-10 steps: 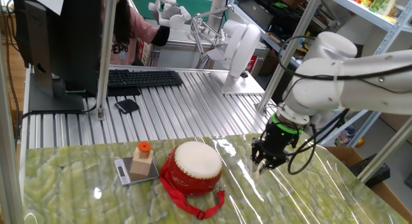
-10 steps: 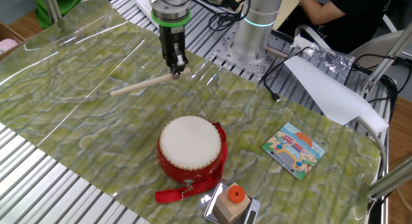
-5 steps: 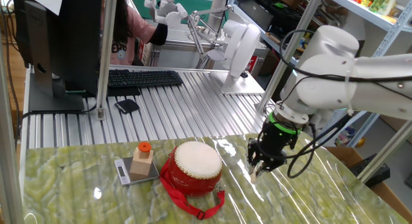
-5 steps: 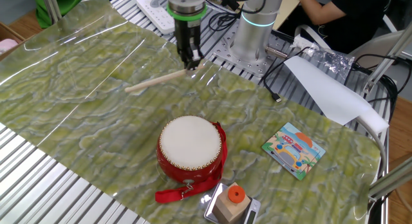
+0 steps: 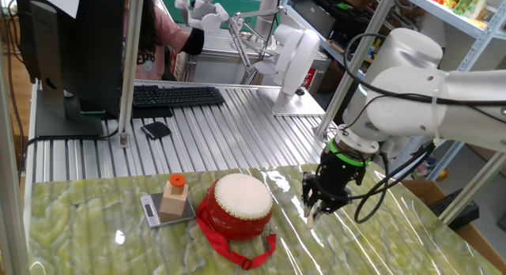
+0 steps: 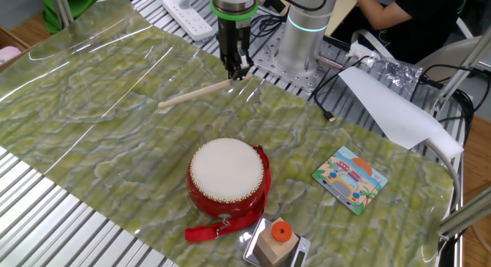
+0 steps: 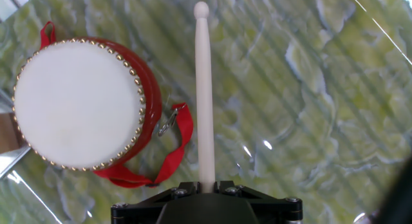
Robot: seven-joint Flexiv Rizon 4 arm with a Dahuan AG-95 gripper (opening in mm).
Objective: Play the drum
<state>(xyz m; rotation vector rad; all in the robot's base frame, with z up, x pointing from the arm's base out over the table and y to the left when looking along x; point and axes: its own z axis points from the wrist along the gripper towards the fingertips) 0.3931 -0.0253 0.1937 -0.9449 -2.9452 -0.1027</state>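
Observation:
The drum (image 5: 237, 204) has a red barrel body and a cream-white skin and stands upright on the green marbled mat; it also shows in the other fixed view (image 6: 226, 175) and at the left of the hand view (image 7: 77, 105). Its red strap (image 7: 174, 153) lies loose on the mat beside it. My gripper (image 6: 238, 70) is shut on the end of a pale wooden drumstick (image 6: 196, 94). In the hand view the drumstick (image 7: 205, 89) runs straight out from the gripper (image 7: 206, 184), just right of the drum and not over the skin. The gripper (image 5: 315, 208) hangs above the mat, right of the drum.
A wooden block with an orange cap (image 5: 175, 197) sits on a small scale left of the drum. A picture card (image 6: 350, 179) lies on the mat. A keyboard (image 5: 174, 96), a white power strip (image 6: 188, 6) and a sheet of white paper (image 6: 391, 106) lie on the ribbed metal table.
The gripper has carried the drumstick sideways over the mat, closer to the drum. The drum and the other things have not moved.

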